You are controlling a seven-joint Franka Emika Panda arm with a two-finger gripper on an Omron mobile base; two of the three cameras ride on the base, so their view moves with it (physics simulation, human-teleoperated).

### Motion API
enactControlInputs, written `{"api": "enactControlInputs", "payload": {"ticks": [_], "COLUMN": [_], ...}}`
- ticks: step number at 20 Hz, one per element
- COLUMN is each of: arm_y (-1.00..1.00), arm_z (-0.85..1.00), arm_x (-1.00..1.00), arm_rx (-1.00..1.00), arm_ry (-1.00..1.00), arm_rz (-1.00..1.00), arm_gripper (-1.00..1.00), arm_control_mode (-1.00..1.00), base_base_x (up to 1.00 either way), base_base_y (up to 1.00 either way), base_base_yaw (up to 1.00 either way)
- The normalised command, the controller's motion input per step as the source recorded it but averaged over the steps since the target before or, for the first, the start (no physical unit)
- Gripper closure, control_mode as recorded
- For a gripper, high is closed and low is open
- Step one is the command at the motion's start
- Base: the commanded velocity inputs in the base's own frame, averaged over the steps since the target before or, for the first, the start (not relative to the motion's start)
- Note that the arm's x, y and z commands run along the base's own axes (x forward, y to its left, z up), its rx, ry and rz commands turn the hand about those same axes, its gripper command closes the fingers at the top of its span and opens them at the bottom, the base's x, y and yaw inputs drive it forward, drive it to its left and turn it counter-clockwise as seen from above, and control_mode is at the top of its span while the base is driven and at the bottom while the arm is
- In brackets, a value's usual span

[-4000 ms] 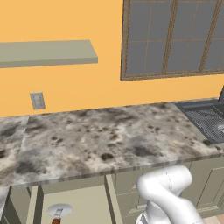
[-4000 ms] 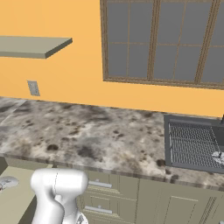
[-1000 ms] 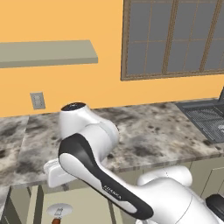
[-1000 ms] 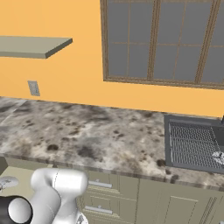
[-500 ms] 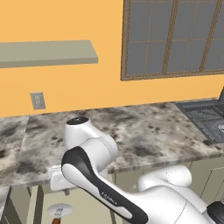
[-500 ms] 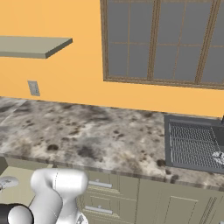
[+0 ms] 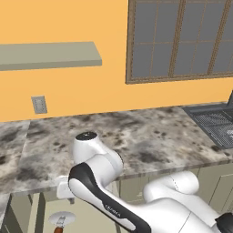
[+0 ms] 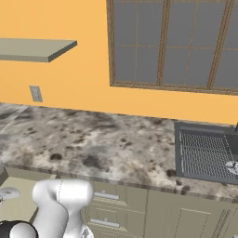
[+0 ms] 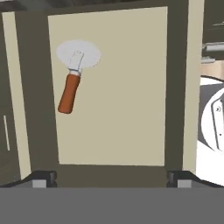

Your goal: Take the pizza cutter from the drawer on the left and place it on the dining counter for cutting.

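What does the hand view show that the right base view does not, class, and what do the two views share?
Hand view alone: the whole pizza cutter, round blade and red-brown handle, lying on the pale floor of the open drawer, with the gripper open, its tips wide apart above the drawer's edge. Right base view alone: the window, the wall shelf, the wall outlet and the sink. Shared: the cutter's blade, which in the right base view peeks in at the left edge.
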Motion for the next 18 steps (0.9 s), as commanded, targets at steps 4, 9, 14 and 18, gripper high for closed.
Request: {"api": "enactControlInputs", "payload": {"ticks": [4, 9, 14, 18], "arm_y": [0.12, 0.19, 0.26, 0.10], "arm_z": [-0.29, -0.36, -0.38, -0.19], "arm_x": [0.18, 0.13, 0.17, 0.21], "arm_rx": [0.00, -0.04, -0.05, 0.00], "arm_ry": [0.00, -0.02, 0.00, 0.00], "arm_rz": [-0.08, -0.01, 0.00, -0.01], "arm_gripper": [-1.00, -1.00, -1.00, -1.00], "arm_control_mode": [-1.00, -1.00, -1.00, -1.00], "base_base_x": [0.00, 0.00, 0.00, 0.00], "base_base_y": [0.00, 0.00, 0.00, 0.00], "base_base_yaw": [0.00, 0.00, 0.00, 0.00]}}
